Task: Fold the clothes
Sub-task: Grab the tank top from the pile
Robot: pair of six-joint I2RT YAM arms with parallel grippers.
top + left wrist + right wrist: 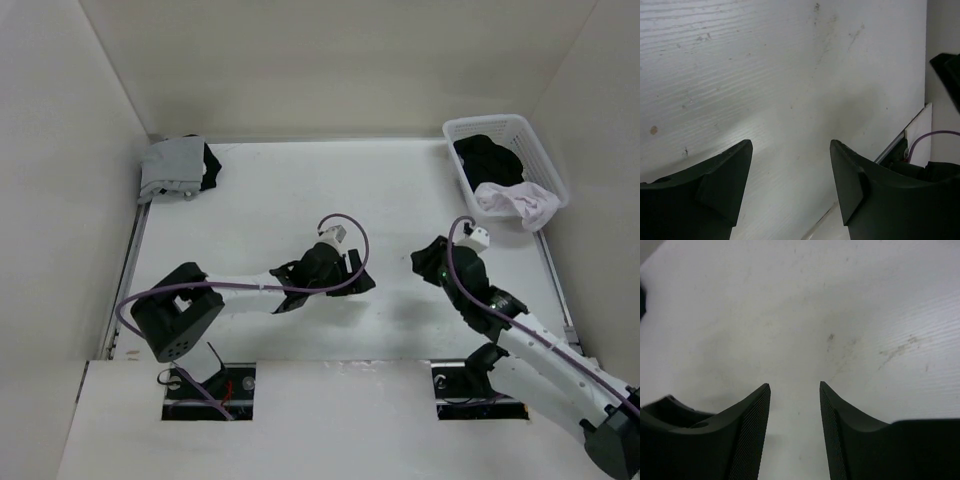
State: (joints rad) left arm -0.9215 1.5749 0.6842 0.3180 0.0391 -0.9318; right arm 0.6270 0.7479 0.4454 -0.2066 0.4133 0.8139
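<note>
Hovering over the mid tabletop [270,200], the left fingers [725,175] and right fingers [752,430] are held spread apart, with nothing grasped. Loose clothes [488,158] are heaped in the white basket [540,150] at the far right, and a grey and black pile [175,168] is set in the far left corner. Trouble is judged likeliest at the pick: several garments could be dragged out together, or the basket snagged and tipped, if the reach is made too deep.

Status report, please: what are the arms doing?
Left gripper open, empty. Right gripper open, empty. Clothes in basket and far-left pile, untouched. Path clear.
</note>
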